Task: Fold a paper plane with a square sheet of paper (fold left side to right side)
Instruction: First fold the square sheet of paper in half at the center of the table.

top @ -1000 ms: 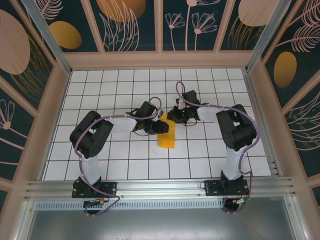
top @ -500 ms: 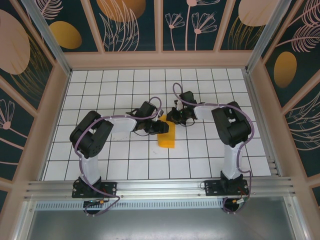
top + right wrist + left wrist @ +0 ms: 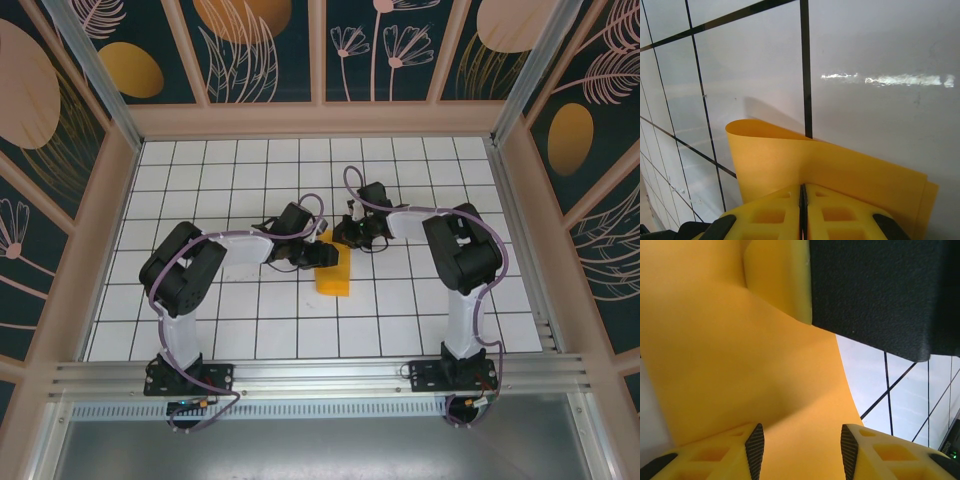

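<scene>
white grid table (image 3: 200, 300), orange-yellow paper (image 3: 335, 279) on it

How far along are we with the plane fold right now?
Done: the paper is doubled over into a narrow strip, though its bend looks rounded in the right wrist view, not creased. In hand: the right claw is shut on the paper's layers, and the left claw hangs open over the paper. Left: pressing that crease flat, then every later fold. There is no pointed shape yet.

Bright light — glare on table (image 3: 890, 79), soft shadow beside paper (image 3: 830, 170).
</scene>
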